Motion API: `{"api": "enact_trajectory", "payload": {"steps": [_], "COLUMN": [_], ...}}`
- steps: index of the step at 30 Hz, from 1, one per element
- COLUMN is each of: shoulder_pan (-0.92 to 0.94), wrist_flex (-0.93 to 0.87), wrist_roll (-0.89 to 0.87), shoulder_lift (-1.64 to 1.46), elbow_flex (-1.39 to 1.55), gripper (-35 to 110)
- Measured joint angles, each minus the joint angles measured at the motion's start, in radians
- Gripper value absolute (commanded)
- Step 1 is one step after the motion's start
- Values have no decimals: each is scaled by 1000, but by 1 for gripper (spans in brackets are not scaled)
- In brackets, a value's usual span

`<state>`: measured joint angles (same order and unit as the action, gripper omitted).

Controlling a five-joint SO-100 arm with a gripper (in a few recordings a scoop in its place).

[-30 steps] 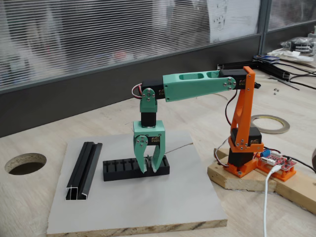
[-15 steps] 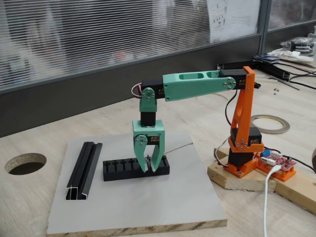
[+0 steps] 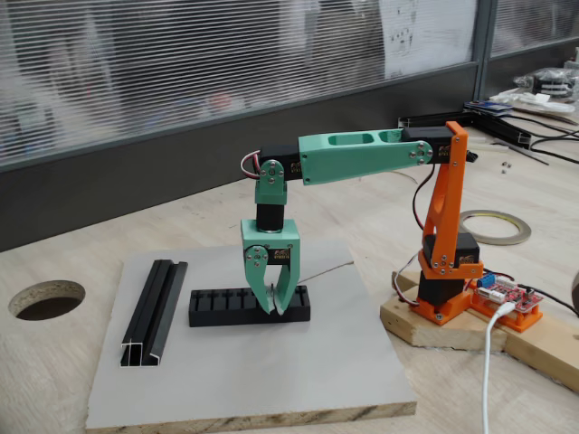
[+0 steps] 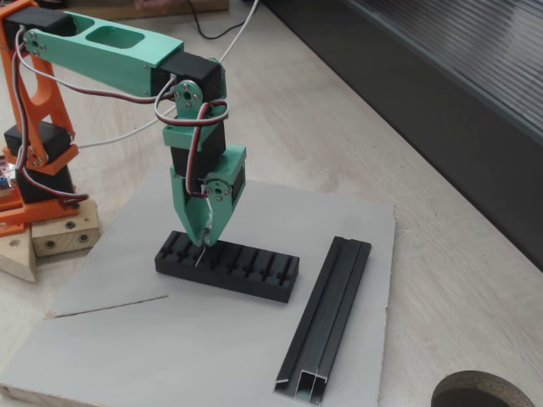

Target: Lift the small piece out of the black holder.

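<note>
The black holder [image 3: 226, 306] [image 4: 246, 267] lies on a grey board, slots facing up. My green gripper [image 3: 274, 309] [image 4: 202, 244] points straight down over the holder, towards the end nearest the orange arm base, jaws pressed together. A thin light-grey sliver, the small piece [image 4: 198, 257], pokes down from between the fingertips. Its lower end sits right at the holder's top, and I cannot tell whether it is clear of the slot.
A longer black grooved rail [image 3: 156, 310] [image 4: 327, 318] lies beside the holder on the grey board [image 3: 271, 380]. A thin cut runs into the board from its edge. The orange arm base [image 3: 443, 262] stands on a wood block. The table has a round hole [image 3: 47, 299].
The jaws have gone from slightly apart around a slot further in from the holder's end to pressed together, and the gripper has stayed at the same height.
</note>
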<state>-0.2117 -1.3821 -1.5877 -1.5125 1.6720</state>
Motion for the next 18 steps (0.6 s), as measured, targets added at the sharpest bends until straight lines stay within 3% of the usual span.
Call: {"api": "enact_trajectory", "payload": {"steps": [18], "shoulder_pan": [0], "wrist_flex": [-11], "wrist_roll": [-6], "shoulder_lift": [-97], "elbow_flex": [0], "gripper": [6]}}
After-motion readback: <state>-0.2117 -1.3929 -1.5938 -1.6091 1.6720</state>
